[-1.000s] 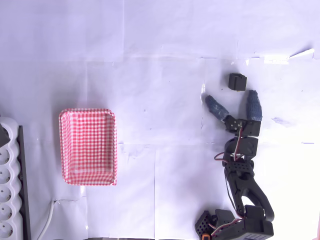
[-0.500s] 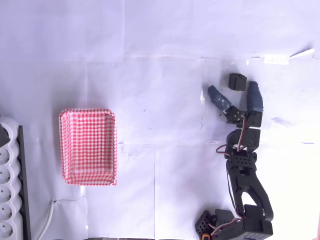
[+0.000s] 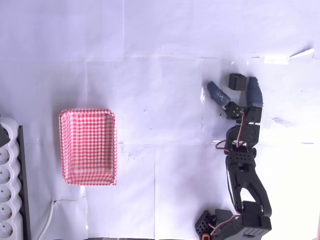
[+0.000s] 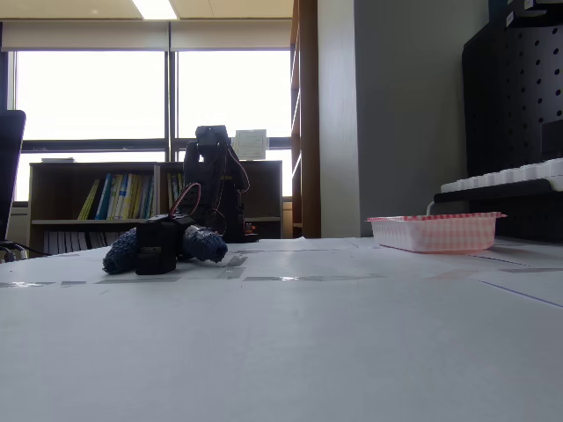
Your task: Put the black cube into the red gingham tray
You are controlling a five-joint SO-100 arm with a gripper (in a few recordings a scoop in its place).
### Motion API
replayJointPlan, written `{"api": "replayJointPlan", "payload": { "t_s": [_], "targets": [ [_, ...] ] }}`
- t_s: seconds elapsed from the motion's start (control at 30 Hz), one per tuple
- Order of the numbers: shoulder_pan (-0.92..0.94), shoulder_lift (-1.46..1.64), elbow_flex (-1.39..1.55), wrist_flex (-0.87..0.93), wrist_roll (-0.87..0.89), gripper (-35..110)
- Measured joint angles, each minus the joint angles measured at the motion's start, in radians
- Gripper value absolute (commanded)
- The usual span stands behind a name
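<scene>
One black cube (image 3: 237, 82), one red gingham tray (image 3: 88, 146), two spread fingers (image 3: 254, 91).

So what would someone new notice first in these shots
Probably the red checked tray, bright at the left of the overhead view on the white table. Next, the dark arm at the right, its gripper open with blue-wrapped jaws either side of the small black cube.

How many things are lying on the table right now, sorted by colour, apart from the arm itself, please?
Black: 1, the black cube, between the open fingers of the gripper
Red and white: 1, the red gingham tray
White: 1, the power strip at the left edge of the overhead view
Total: 3
</scene>
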Motion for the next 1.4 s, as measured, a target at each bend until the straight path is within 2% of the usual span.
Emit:
{"api": "replayJointPlan", "payload": {
  "t_s": [0.6,0.83,1.13,1.4],
  "targets": [
    [-0.012,0.044,0.060,-0.012,0.032,52],
    [-0.021,0.046,0.063,-0.020,0.035,40],
    [-0.035,0.052,0.057,-0.052,0.035,0],
    [-0.038,0.052,0.041,-0.061,0.051,0]
  ]
}}
